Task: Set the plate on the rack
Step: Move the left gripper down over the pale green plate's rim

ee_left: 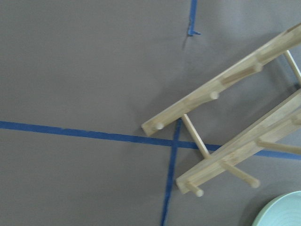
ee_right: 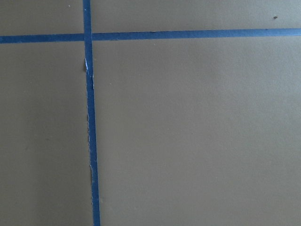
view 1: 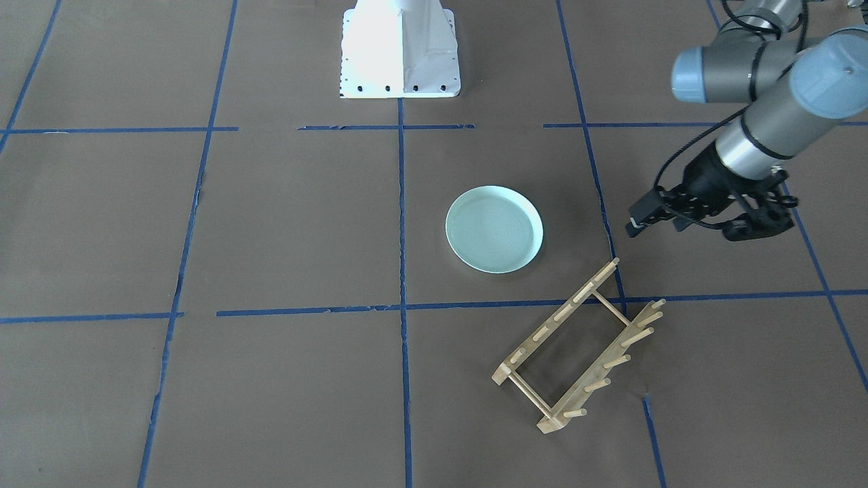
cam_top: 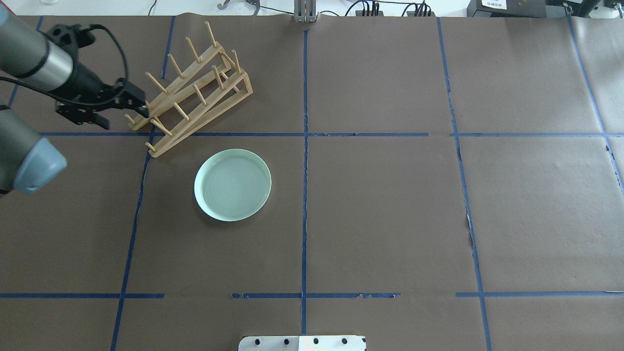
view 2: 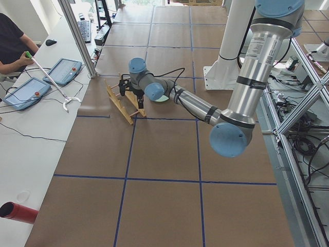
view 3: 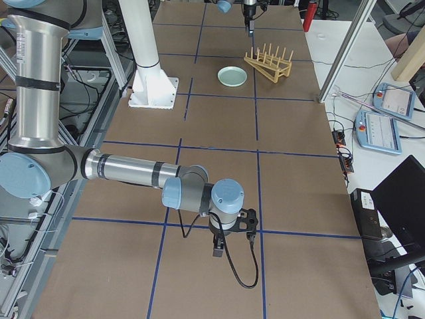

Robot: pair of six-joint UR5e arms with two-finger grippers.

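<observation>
The pale mint-green plate (view 1: 494, 229) lies flat on the brown table, left of centre in the overhead view (cam_top: 232, 185). Its edge shows in the left wrist view (ee_left: 282, 212). The light-wood rack (view 1: 576, 346) stands beyond it at an angle, pegs up and empty (cam_top: 195, 92) (ee_left: 225, 122). My left gripper (view 1: 698, 220) hovers above the table beside the rack's near-left end (cam_top: 117, 109), apart from the plate, and looks open and empty. My right gripper (view 3: 219, 249) is far off over bare table. I cannot tell whether it is open or shut.
The robot's white base (view 1: 400, 47) stands at the table's near-middle edge. Blue tape lines (cam_top: 304, 146) cross the brown table. A side bench with tablets (view 2: 31, 92), a seated person (view 2: 13, 43) and a red cylinder (view 2: 18, 212) lie beyond the far edge.
</observation>
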